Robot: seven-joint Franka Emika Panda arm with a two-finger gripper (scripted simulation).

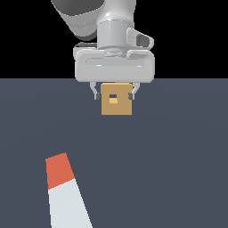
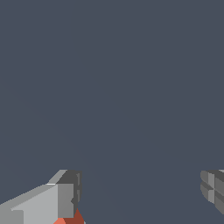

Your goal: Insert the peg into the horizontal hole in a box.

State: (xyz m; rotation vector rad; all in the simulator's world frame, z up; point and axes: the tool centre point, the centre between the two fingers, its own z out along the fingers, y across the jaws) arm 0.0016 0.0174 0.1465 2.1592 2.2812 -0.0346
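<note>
Grey-white, my gripper (image 1: pixel 114 95) hung with its fingers (image 2: pixel 65 199) spread wide and nothing between them; behind it in the exterior view stood the tan box (image 1: pixel 116 106) with its hole (image 1: pixel 113 99), well apart from the peg (image 1: pixel 65 192) lying on the floor (image 1: pixel 178 156), red end toward the box

The peg (image 1: pixel 64 191) lies flat on the near desk, red-orange end pointing far. The tan box (image 1: pixel 116 100) stands far off, its hole (image 1: pixel 113 98) facing the camera.

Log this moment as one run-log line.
phase: pre-grasp | gripper: open, empty | peg: lying on floor, ungrasped | box: hole empty
</note>
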